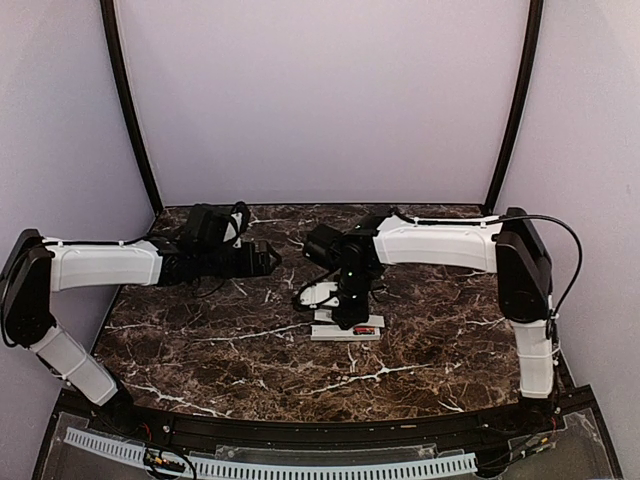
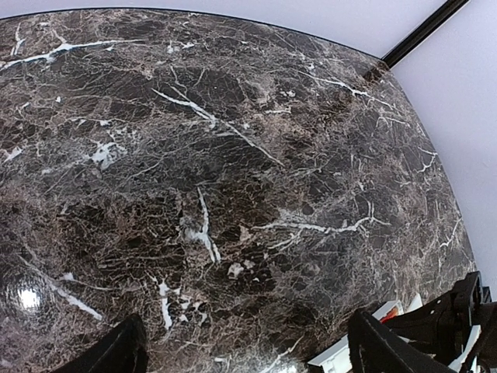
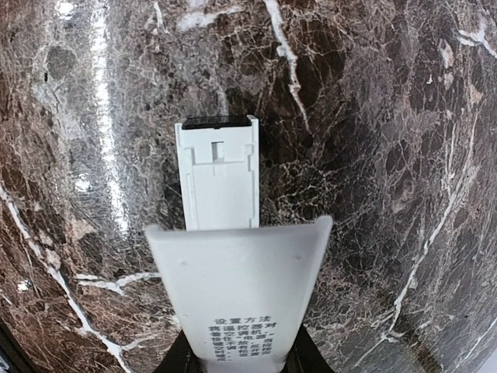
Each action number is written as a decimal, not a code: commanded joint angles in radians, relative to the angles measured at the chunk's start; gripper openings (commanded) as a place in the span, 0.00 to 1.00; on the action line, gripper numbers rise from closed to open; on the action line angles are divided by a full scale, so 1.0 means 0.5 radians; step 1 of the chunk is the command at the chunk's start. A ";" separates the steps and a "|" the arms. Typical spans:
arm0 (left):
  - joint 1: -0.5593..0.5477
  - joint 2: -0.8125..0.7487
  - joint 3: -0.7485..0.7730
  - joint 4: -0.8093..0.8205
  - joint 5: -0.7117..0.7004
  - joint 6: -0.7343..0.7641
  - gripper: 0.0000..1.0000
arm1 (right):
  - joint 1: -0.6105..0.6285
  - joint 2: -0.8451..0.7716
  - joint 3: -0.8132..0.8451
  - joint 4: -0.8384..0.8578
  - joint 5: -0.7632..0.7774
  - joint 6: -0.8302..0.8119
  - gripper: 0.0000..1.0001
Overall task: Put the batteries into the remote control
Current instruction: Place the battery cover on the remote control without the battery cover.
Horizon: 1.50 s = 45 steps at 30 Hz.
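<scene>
The white remote control lies on the dark marble table right of centre, and a red battery shows in it near its right end. My right gripper points down over it. In the right wrist view it is shut on a flat white cover strip with printed text, held above the remote control. My left gripper hovers to the left, open and empty, with its fingers wide apart. The remote's corner and a bit of red battery show at its lower right.
The marble table is ringed by pale curved walls with black poles at the back corners. A black rail and a white cable tray run along the near edge. The right arm's cable loops beside the remote.
</scene>
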<state>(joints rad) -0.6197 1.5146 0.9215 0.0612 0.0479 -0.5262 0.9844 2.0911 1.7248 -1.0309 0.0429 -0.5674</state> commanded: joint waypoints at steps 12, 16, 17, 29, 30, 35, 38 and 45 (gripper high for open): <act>0.035 0.030 0.035 -0.045 -0.023 0.071 0.89 | 0.045 0.132 0.121 -0.117 0.001 -0.040 0.24; 0.037 0.029 0.032 -0.049 -0.021 0.074 0.88 | 0.046 0.155 0.116 -0.120 -0.008 -0.038 0.26; 0.039 0.028 0.028 -0.049 -0.023 0.075 0.89 | 0.046 0.160 0.115 -0.117 0.000 -0.038 0.26; 0.045 0.026 0.027 -0.042 -0.015 0.077 0.88 | 0.047 0.215 0.145 -0.089 0.070 -0.042 0.28; 0.046 0.030 0.024 -0.041 -0.015 0.077 0.88 | 0.047 0.214 0.149 -0.091 0.066 -0.040 0.28; 0.046 0.036 0.028 -0.037 -0.001 0.074 0.88 | 0.047 0.220 0.155 -0.114 0.024 -0.044 0.29; 0.046 0.041 0.029 -0.037 0.004 0.074 0.88 | 0.047 0.225 0.166 -0.139 -0.019 -0.046 0.31; 0.046 0.044 0.026 -0.039 0.005 0.074 0.88 | 0.046 0.259 0.185 -0.169 -0.069 -0.040 0.33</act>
<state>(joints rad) -0.6037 1.5326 0.9222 0.0544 0.0441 -0.5007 1.0000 2.1948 1.7931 -1.0904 0.0341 -0.5869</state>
